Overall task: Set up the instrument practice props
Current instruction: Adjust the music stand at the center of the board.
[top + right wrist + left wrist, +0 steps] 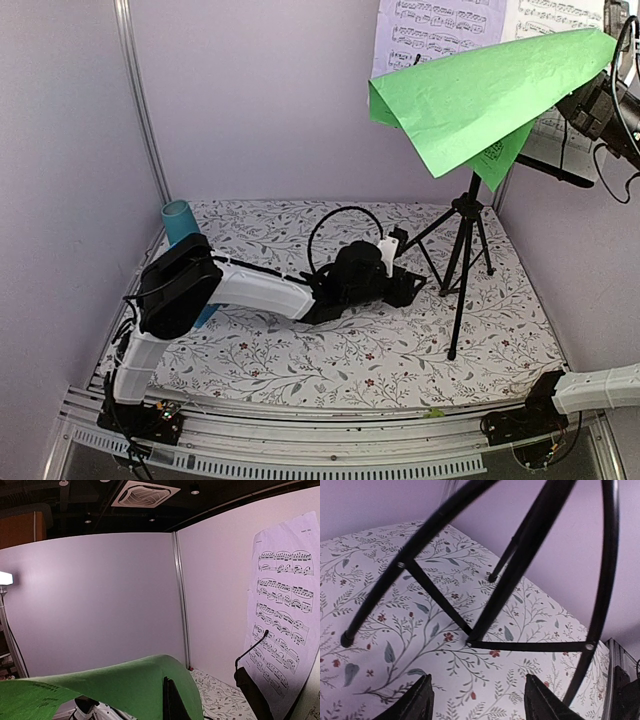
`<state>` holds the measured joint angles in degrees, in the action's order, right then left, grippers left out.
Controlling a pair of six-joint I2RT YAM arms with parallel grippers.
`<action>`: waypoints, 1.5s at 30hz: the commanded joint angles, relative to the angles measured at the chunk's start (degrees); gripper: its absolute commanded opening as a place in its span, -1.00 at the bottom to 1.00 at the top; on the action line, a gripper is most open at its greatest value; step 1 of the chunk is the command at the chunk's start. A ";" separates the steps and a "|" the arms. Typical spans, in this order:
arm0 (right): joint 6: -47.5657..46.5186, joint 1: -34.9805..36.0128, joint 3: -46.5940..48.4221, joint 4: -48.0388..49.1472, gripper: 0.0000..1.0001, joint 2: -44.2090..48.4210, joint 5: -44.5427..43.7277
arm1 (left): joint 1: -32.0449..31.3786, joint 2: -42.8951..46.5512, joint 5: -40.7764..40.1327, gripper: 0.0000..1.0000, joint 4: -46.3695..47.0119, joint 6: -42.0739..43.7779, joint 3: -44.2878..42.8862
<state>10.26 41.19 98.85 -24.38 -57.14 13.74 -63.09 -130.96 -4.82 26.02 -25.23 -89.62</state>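
The black tripod music stand [466,232] stands at the back right of the table, and a white sheet-music page [440,28] rests on its desk. My right gripper [588,98] is raised beside the desk, shut on one edge of a green sheet-music page [490,88] that droops out to the left. In the right wrist view this green page [125,685] hangs over the shut fingers [170,700], with the white page [282,630] at the right. My left gripper [480,697] is low over the table, open and holding nothing, just short of the tripod's legs [520,575].
A teal cylinder cup [180,221] stands at the back left, partly behind my left arm [250,288]. Purple walls close in the floral table cover [330,355] at the back and on both sides. The tripod's feet spread across the right half of the table.
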 commanded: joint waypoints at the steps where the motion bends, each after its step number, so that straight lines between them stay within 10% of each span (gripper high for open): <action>1: 0.00 -0.27 -1.12 1.68 -1.00 0.54 2.25 | 4.54 1.67 6.26 0.26 4.28 4.40 0.13; 16: 1.56 -0.21 -4.92 4.72 -1.00 1.41 6.28 | 11.75 -16.02 18.15 0.23 -4.06 9.27 -22.05; 45: 0.63 -0.24 -6.57 6.47 -1.00 0.71 10.33 | 13.08 -26.01 8.06 0.17 -9.28 10.90 -34.81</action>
<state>11.09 41.19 92.90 -20.01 -57.10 23.09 -50.78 -155.72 5.02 17.02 -13.69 -122.87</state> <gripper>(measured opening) 0.007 0.588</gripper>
